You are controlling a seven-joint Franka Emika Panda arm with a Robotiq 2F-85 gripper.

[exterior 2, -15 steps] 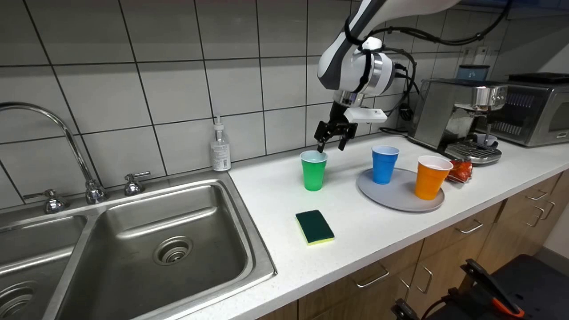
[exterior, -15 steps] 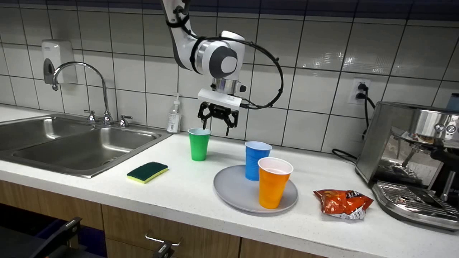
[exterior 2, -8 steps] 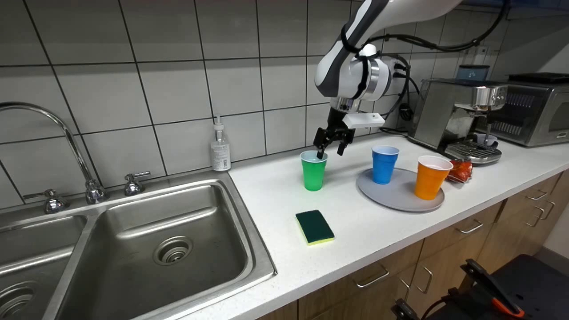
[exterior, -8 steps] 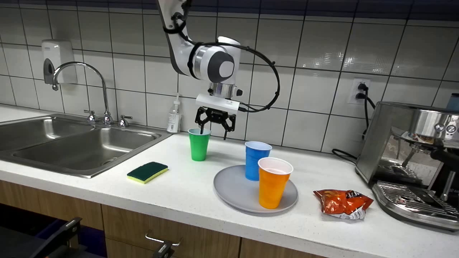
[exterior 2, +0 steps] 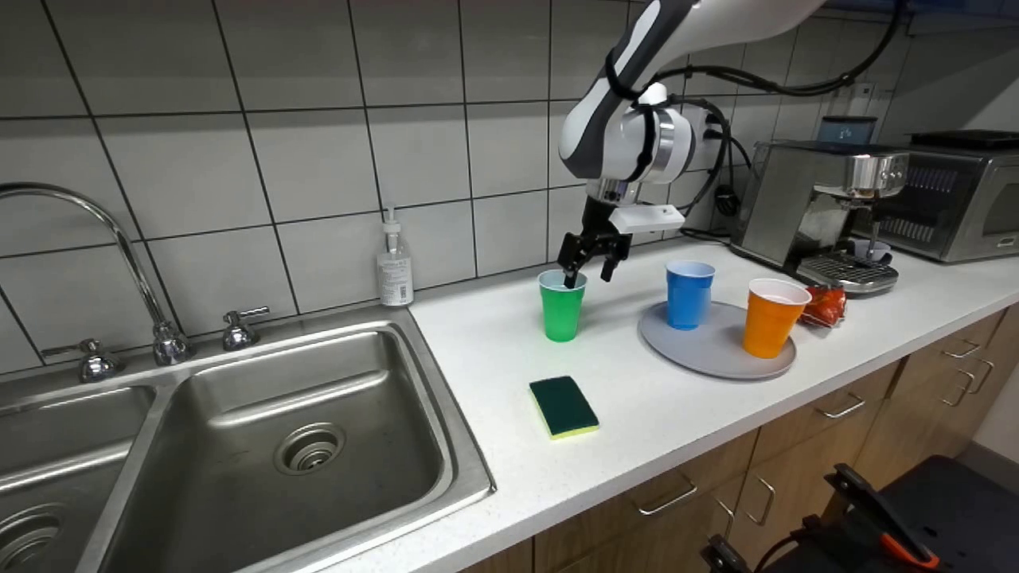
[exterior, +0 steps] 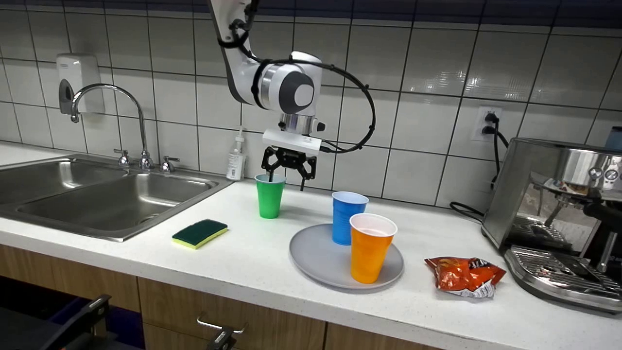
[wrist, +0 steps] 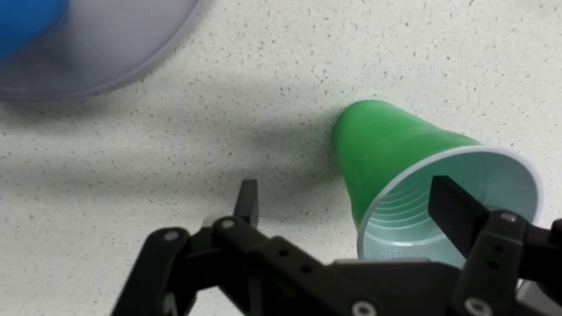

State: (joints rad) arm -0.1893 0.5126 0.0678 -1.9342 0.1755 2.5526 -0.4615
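My open gripper (exterior: pixel 286 184) straddles the near wall of an upright green cup (exterior: pixel 269 200), one finger dipping into its mouth and the other standing outside. In the wrist view the dark finger (wrist: pixel 454 210) shows against the cup's pale interior, while the opposite finger (wrist: pixel 248 202) is over bare counter; the green cup (wrist: pixel 377 145) has its rim between them. Contact between finger and cup cannot be made out. Beside it, a grey plate (exterior: pixel 316 257) carries a blue cup (exterior: pixel 347 218) and an orange cup (exterior: pixel 370 253), both upright.
A green and yellow sponge (exterior 2: pixel 564 406) lies on the counter near the steel sink (exterior 2: pixel 446 398). Against the tiled wall stands a soap bottle (exterior 2: pixel 395 270). Past the plate are a red snack bag (exterior: pixel 466 274) and an espresso machine (exterior: pixel 559 194).
The gripper has lowered and shifted slightly toward the sink, so one finger now sits within the green cup's mouth. Cups, plate and sponge have stayed put.
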